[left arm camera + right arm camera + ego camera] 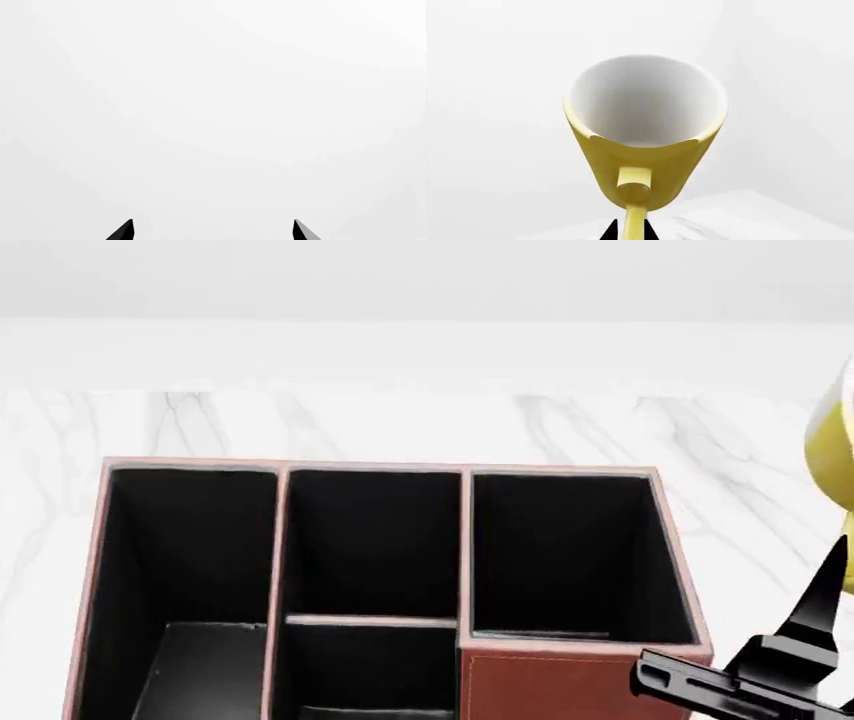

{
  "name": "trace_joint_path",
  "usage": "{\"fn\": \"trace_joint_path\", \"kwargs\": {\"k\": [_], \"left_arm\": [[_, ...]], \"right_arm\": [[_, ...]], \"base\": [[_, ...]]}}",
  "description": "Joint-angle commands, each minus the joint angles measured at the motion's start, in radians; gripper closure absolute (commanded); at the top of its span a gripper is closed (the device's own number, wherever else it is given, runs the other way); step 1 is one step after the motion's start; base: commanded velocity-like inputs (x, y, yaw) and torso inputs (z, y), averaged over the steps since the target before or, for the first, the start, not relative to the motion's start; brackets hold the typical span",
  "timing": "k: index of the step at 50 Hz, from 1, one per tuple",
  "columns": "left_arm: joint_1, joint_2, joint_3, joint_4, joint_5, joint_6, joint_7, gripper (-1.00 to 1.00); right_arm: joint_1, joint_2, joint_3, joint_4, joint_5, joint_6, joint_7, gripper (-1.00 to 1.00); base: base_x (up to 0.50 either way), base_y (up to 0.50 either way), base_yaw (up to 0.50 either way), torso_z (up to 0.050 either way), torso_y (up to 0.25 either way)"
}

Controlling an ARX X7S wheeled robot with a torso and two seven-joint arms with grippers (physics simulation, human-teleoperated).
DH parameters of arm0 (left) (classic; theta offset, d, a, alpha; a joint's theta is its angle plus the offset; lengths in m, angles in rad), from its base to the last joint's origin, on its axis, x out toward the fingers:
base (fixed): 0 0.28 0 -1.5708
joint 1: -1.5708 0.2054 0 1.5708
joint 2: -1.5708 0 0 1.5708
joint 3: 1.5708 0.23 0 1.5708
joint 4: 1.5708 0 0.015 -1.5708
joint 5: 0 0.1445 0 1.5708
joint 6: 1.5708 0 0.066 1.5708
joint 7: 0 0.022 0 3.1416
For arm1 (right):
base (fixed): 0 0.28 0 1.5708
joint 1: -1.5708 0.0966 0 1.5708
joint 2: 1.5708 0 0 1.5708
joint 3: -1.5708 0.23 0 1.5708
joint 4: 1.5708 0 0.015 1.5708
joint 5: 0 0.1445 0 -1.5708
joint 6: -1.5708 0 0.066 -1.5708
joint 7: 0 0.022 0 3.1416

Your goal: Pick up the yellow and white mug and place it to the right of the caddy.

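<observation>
The yellow and white mug [644, 130] fills the right wrist view, its white inside facing the camera. My right gripper [630, 231] is shut on its yellow loop handle [634, 220]. In the head view only a yellow sliver of the mug [835, 445] shows at the right edge, held in the air above and to the right of the caddy [567, 685], with the right gripper [834, 575] below it. The caddy is a reddish-brown box with several black compartments. My left gripper [213, 229] is open with nothing between its fingers, and faces only blank white.
The caddy stands on a white marble tabletop [400, 425], with a plain white wall behind. A strip of marble [747, 490] shows to the right of the caddy.
</observation>
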Motion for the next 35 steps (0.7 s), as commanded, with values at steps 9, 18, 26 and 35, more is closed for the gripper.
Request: {"fn": "trace_joint_path", "kwargs": {"k": [9,18,26,35], "left_arm": [[0.0,-0.001,0.024,0.0,0.023,-0.002,-0.004,-1.0],[0.0,-0.001,0.032,0.0,0.03,-0.004,-0.003,-1.0],[0.0,-0.001,0.036,0.0,0.036,-0.003,-0.004,-1.0],[0.0,-0.001,0.039,0.0,0.041,-0.007,-0.005,-1.0]], "right_arm": [[0.035,0.099,0.026,0.152,0.154,0.045,-0.133,1.0],[0.073,0.094,0.046,0.205,0.231,0.098,-0.19,1.0],[0.118,0.074,0.041,0.267,0.28,0.25,-0.325,1.0],[0.113,0.045,0.024,0.386,0.295,0.294,-0.423,1.0]], "base": [[0.0,0.0,0.0,0.0,0.0],[0.0,0.0,0.0,0.0,0.001],[0.0,0.0,0.0,0.0,0.0],[0.0,0.0,0.0,0.0,0.0]]}}
